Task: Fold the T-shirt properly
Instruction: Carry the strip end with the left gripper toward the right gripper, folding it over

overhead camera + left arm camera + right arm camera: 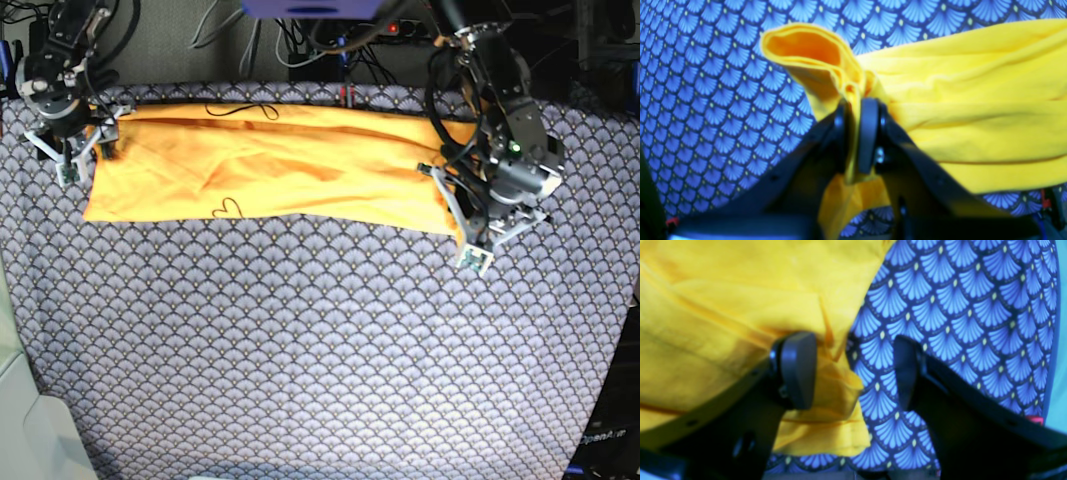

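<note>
With the left claw (857,133) pinching the T-shirt (280,165) end, the wide right claw (853,370) should stay open and still while the left folds that end inward.

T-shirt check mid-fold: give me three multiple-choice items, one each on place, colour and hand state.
1. Where does the T-shirt lie on the tablecloth?
A. along the far edge
B. near edge
C. centre

2. What colour is the cloth's fan pattern?
A. red
B. blue
C. green

3. What is the left hand doing?
A. open above the cloth
B. shut on nothing
C. shut on the T-shirt

Key: 1 A, the base view shows it stretched along the back; 2 B, blue fans in both wrist views; 3 C, yellow fabric is pinched between its pads.
</note>
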